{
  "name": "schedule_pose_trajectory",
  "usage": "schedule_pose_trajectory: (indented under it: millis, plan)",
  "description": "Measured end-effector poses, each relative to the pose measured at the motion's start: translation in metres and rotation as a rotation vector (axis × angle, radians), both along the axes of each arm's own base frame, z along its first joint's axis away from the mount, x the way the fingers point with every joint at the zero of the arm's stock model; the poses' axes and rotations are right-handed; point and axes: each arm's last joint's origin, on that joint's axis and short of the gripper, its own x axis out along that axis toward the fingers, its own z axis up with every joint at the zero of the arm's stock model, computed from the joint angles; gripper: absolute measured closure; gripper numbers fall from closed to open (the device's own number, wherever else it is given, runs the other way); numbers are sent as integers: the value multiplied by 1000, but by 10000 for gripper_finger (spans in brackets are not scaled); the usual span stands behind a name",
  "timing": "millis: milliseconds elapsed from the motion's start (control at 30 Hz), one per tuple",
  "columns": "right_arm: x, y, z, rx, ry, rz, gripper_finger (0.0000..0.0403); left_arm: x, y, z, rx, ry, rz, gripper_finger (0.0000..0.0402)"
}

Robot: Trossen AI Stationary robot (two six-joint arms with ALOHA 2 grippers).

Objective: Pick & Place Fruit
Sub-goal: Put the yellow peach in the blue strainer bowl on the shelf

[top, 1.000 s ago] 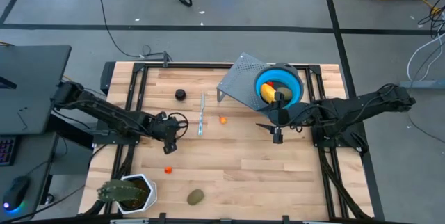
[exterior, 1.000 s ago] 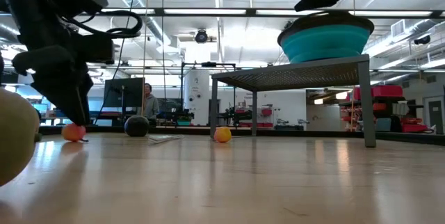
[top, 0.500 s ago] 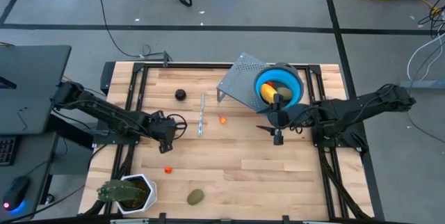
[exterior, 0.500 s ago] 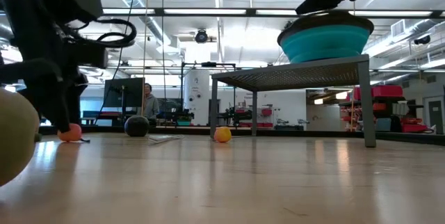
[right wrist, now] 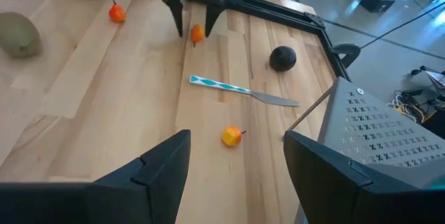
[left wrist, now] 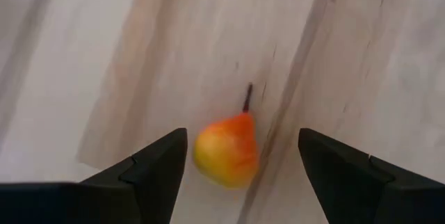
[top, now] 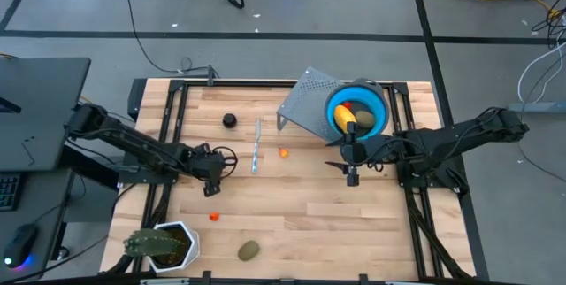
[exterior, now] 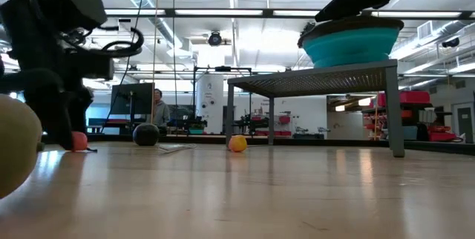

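My left gripper (top: 212,189) (left wrist: 241,144) is open and low over the table's left half. Its fingers stand on either side of a tiny orange-red pear-shaped bit (left wrist: 226,156) (right wrist: 197,34) without touching it. The bit lies on its side on the wood. My right gripper (top: 352,177) (right wrist: 236,139) is open and empty, hanging above the table just near of the blue bowl (top: 371,99). The bowl holds the stubby yellow piece (top: 345,119) and an olive-brown oval (top: 363,122). Loose on the table lie two more orange-red bits (top: 283,152) (top: 213,217), the dark round fruit (top: 229,119) and an olive-brown oval (top: 248,250).
The bowl sits on a grey perforated rack (top: 305,103) at the table's far right. A table knife with a pale-blue patterned handle lies between the dark fruit and the middle orange bit. A spiky green plant in a white pot (top: 161,245) stands at the near left corner.
My left gripper has come down around the orange-red bit and shifted slightly toward the table's left edge. My right arm has hardly moved.
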Motion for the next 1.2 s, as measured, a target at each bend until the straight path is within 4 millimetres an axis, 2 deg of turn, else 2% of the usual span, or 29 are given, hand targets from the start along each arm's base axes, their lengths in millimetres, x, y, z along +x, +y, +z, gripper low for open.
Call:
schedule_pose_trajectory:
  millis: [367,933,1067,1200]
  plan:
    - [1,0,2,-4,-25,2,160,-3,0,-5,-19,-3,10,147]
    - [2,0,3,-9,-31,6,160,0,-1,-4,-49,-25,0,273]
    - [3,0,4,-4,-52,7,160,17,-6,16,-94,-128,6,276]
    - [5,3,10,26,-108,62,160,43,-12,47,-94,-354,-61,268]
